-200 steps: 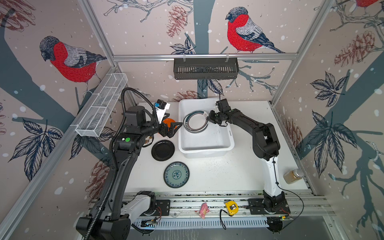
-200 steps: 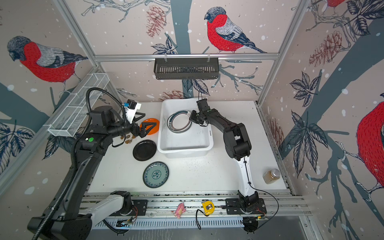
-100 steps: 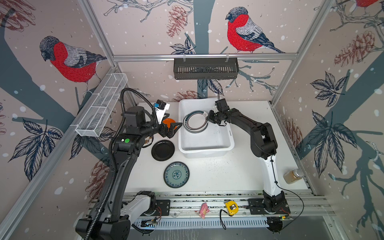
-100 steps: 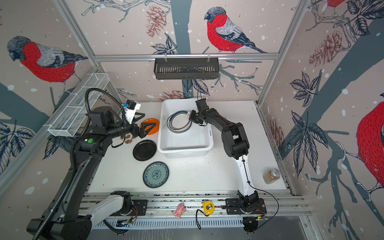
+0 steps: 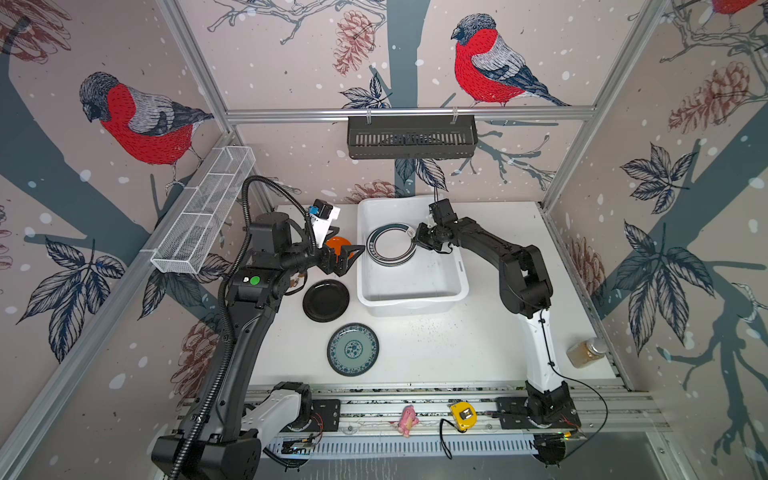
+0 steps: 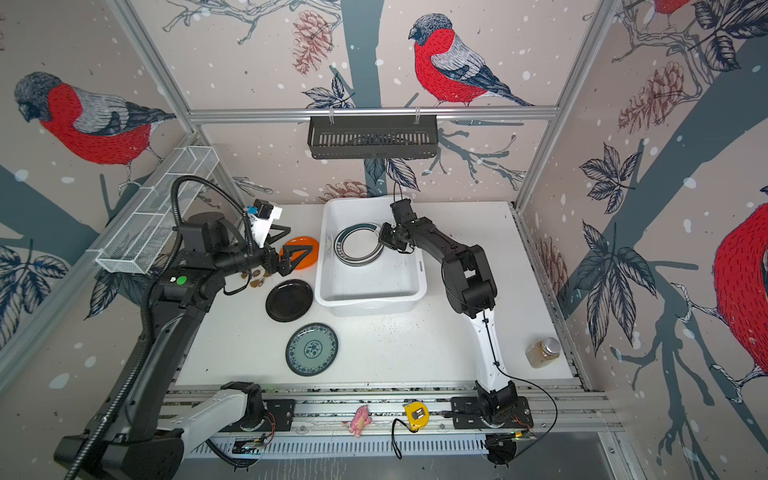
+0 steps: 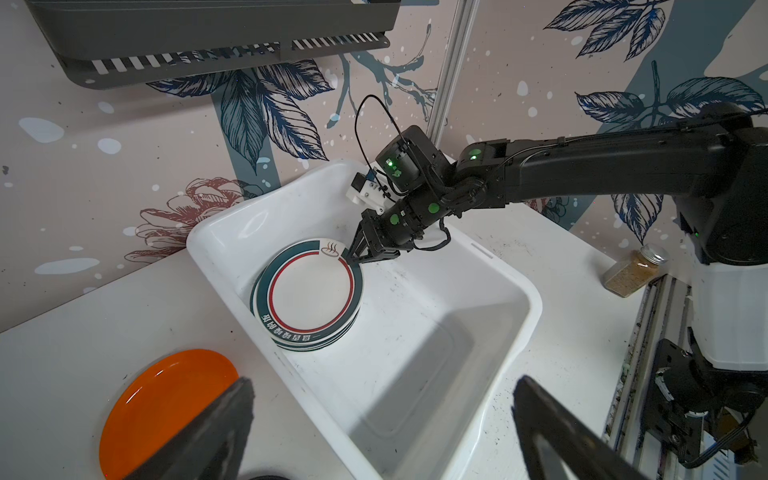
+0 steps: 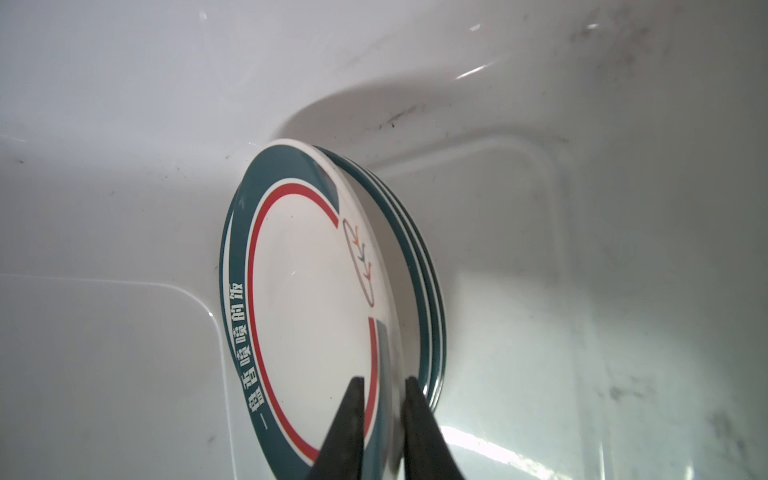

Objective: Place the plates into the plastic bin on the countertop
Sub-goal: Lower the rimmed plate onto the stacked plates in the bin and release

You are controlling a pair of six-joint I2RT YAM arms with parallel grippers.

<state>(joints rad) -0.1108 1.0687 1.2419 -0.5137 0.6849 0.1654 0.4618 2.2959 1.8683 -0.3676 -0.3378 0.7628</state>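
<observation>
Straddling the rim of the top white plate [image 7: 309, 286] with narrow jaws (pinching or loose, I cannot tell), the right gripper [image 8: 383, 380] can drag it off the stack [image 5: 390, 249] at the upper left of the plastic bin [image 5: 415, 298] in both top views, if it pulls away too early. The left gripper [image 7: 382, 382], wide and empty, hovers by the orange plate [image 7: 166, 407], just left of the bin.
</observation>
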